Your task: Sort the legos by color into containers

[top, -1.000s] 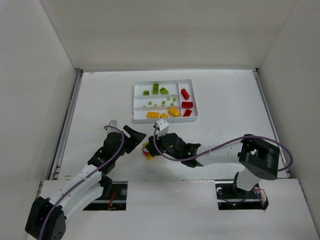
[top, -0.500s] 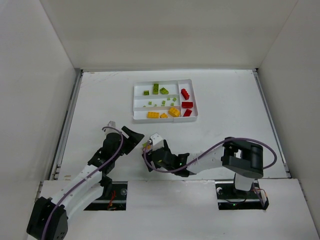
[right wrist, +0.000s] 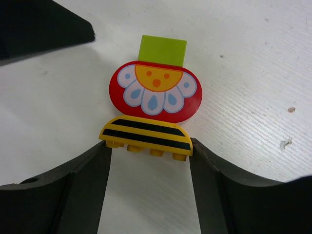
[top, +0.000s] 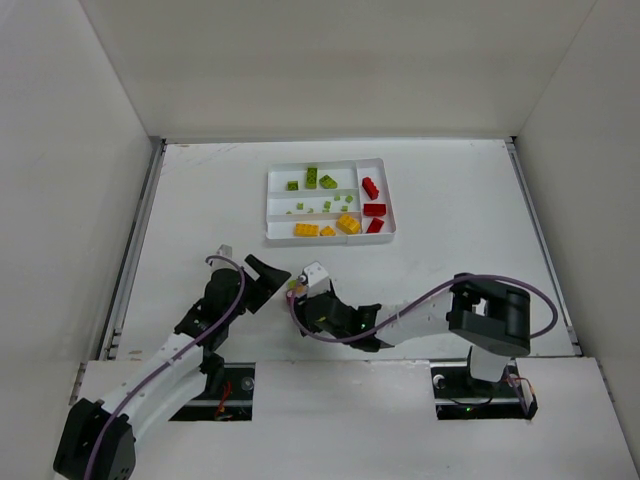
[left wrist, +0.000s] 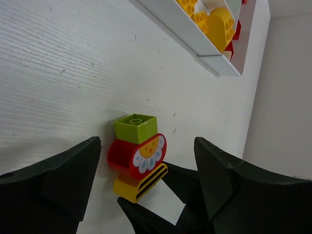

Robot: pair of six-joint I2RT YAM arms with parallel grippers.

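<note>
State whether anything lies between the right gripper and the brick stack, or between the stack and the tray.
Nothing visible does. The right gripper straddles the yellow end of the stack, and only bare table lies between the stack and the tray.

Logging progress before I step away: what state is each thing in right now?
Brick stack: joined green-red-yellow, lying on the table.
Left gripper: open, flanking the stack.
Right gripper: closed on the stack's yellow end.
Tray: holds loose bricks grouped by colour.
</note>
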